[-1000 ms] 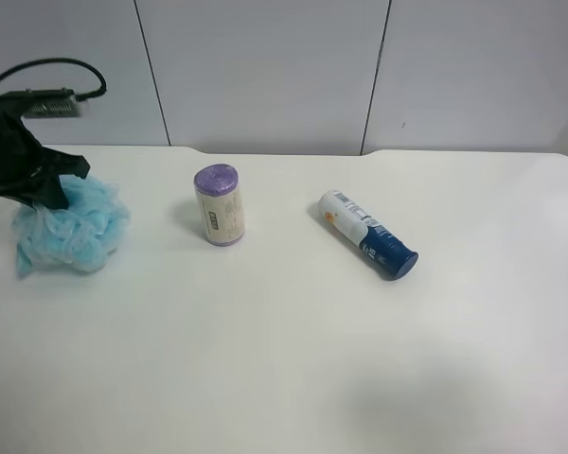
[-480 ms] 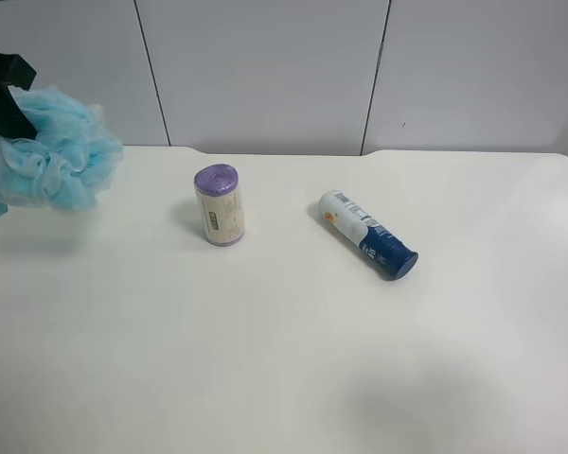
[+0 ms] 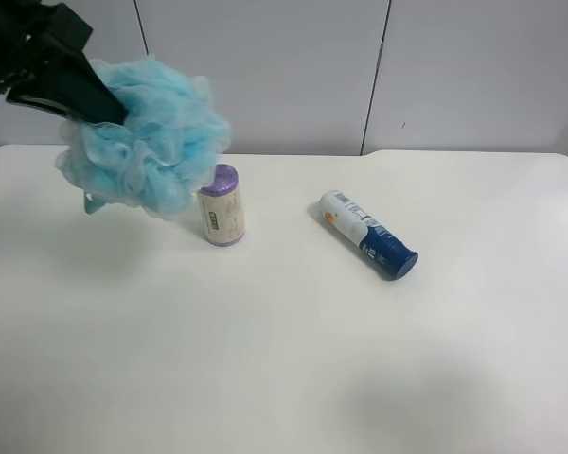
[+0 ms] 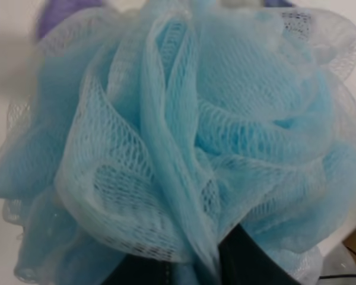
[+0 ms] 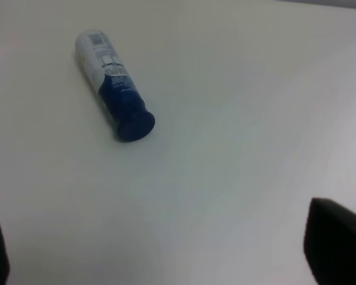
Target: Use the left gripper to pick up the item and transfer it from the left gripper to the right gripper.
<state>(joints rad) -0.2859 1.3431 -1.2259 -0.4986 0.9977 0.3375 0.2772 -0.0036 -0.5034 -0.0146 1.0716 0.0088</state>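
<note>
The item, a fluffy light blue mesh bath pouf (image 3: 151, 137), hangs in the air at the exterior high view's upper left, above the white table (image 3: 284, 359). My left gripper (image 3: 95, 106) is shut on it, black jaws reaching in from the top left corner. In the left wrist view the pouf (image 4: 184, 148) fills the frame and hides the jaws except a dark part at the bottom. My right gripper (image 5: 166, 261) is open and empty; only its two black fingertips (image 5: 335, 246) show at the bottom corners of the right wrist view, high over bare table.
A purple-topped cylinder roll (image 3: 218, 205) stands upright just below and right of the pouf. A white-and-navy tube (image 3: 367, 234) lies on its side at table centre, also in the right wrist view (image 5: 114, 85). A grey panelled wall stands behind the table.
The left gripper lifted the pouf off the table at the far left, then carried it up and rightwards to beside the purple roll. The roll and tube have not moved.
</note>
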